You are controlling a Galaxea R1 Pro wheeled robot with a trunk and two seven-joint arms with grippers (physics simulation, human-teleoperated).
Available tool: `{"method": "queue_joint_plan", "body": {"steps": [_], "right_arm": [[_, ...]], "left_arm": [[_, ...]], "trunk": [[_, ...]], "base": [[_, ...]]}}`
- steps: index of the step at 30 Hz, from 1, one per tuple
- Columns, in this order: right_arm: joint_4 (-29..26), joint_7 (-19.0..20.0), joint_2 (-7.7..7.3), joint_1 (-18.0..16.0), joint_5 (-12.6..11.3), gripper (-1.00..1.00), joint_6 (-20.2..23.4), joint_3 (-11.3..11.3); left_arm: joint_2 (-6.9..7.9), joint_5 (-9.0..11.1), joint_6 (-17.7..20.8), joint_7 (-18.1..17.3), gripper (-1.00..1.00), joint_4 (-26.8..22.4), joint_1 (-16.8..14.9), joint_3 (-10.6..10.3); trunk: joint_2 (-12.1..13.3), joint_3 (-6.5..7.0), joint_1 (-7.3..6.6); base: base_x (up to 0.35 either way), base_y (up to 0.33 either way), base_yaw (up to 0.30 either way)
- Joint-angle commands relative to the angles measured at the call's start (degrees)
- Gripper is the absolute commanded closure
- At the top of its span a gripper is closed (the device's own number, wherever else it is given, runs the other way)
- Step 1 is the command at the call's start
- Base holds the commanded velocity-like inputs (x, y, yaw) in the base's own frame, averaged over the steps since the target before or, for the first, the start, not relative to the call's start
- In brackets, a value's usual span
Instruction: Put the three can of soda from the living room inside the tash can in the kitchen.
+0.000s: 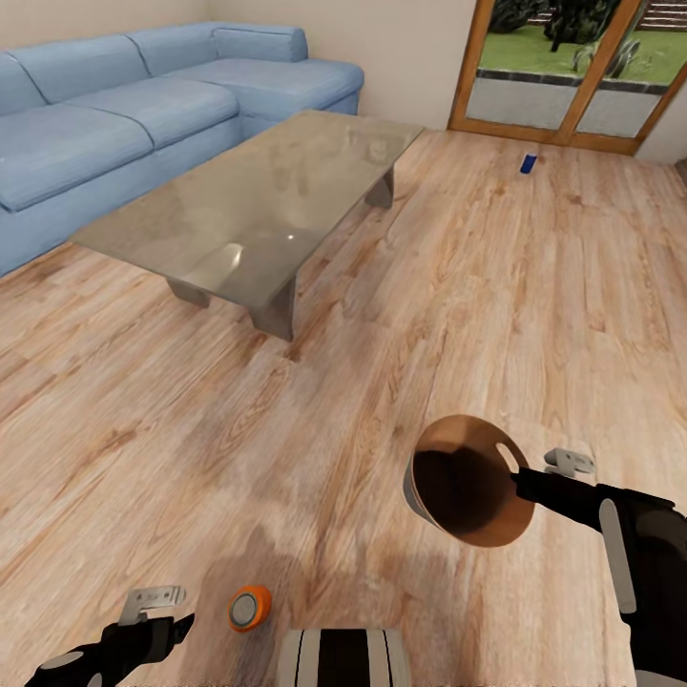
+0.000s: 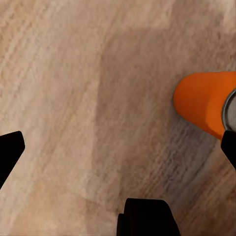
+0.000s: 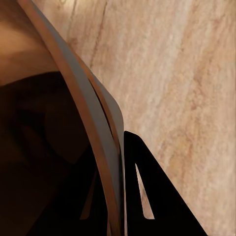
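We hold the bucket (image 1: 472,496) by its rim in our right pincer (image 1: 534,472); our spread left pincer (image 1: 176,611) may tip the orange can (image 1: 249,608).

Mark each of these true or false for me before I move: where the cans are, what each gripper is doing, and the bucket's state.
1. The right gripper grips the wooden bucket by its rim. True.
2. The orange can sits on the glass table. False: it stands on the plank floor, close to the left gripper.
3. The left gripper is shut on the orange can. False: its fingers are spread, with the can off to one side.
4. A blue can lies on the floor near the glass door. True.
5. The bucket stands upright on the floor. False: it is tilted, mouth towards the camera.
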Motion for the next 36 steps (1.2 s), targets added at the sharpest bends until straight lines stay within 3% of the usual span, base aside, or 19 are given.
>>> {"method": "queue_joint_plan", "body": {"steps": [1,7,36], "right_arm": [[-0.02,0.18,0.51,-0.02,-1.96,1.0,0.29,0.04],[-0.03,0.22,1.29,-0.02,-1.99,1.0,0.29,0.1],[0.07,0.23,1.32,-0.02,-1.96,1.0,0.29,0.36]], "left_arm": [[0.03,-0.02,-0.04,0.0,-1.0,-0.11,0.0,0.0],[0.06,0.0,-0.06,0.0,-1.0,-0.26,0.0,0.0],[0.01,0.0,-0.06,0.0,-1.0,0.09,0.0,0.0]], "trunk": [[0.0,-0.09,-0.01],[0.0,-0.66,-0.01],[0.0,-2.5,-0.01]], "base": [[0.0,0.0,0.0],[0.0,0.0,0.0],[0.0,0.0,0.0]]}}
